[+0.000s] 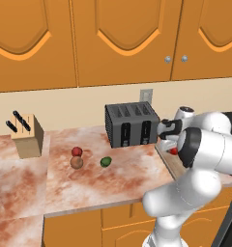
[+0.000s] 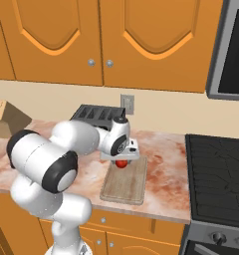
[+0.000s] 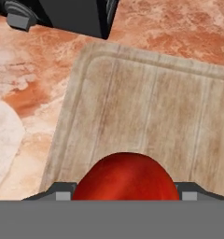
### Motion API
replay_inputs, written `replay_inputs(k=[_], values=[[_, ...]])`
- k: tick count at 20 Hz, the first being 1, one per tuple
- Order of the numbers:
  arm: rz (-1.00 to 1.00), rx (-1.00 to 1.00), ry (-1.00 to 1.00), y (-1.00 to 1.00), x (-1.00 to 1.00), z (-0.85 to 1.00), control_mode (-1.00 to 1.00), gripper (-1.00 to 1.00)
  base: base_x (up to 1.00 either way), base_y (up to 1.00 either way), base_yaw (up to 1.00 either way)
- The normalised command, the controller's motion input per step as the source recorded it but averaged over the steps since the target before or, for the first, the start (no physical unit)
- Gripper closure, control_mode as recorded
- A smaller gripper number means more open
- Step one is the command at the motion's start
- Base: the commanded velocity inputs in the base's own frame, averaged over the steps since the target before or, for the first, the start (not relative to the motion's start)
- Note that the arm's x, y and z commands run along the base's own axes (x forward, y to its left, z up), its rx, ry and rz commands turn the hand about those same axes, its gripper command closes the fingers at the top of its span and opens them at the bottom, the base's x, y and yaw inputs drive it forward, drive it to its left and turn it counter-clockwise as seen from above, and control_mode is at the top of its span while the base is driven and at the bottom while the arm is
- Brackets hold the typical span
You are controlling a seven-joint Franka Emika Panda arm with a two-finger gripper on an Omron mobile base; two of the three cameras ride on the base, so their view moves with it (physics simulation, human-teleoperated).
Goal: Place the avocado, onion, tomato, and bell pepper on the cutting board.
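marbled countertop (image 1: 103, 185) bears toaster (image 1: 131, 125), knife block (image 1: 27, 136), cutting board (image 2: 125, 183), avocado (image 1: 106, 161), onion (image 1: 76, 162).

The arm reaches forward, its end effector (image 2: 122, 163) closed on a red item (image 3: 127, 177).

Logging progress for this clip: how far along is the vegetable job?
Nothing lies on the cutting board yet. The gripper holds a red item between its jaws above the board. The avocado, onion and dark red item wait on the counter.

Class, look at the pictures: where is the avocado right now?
In the left base view the avocado lies on the countertop, in front of the toaster and just right of the onion.
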Motion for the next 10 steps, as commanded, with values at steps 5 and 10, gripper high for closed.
replay_inputs(k=[5,10], values=[[0.00,0.00,0.03,0.00,0.02,-0.29,-1.00,1.00,0.00,0.00,0.00],[0.00,0.00,0.03,0.00,0.00,-0.31,-1.00,1.00,0.00,0.00,0.00]])
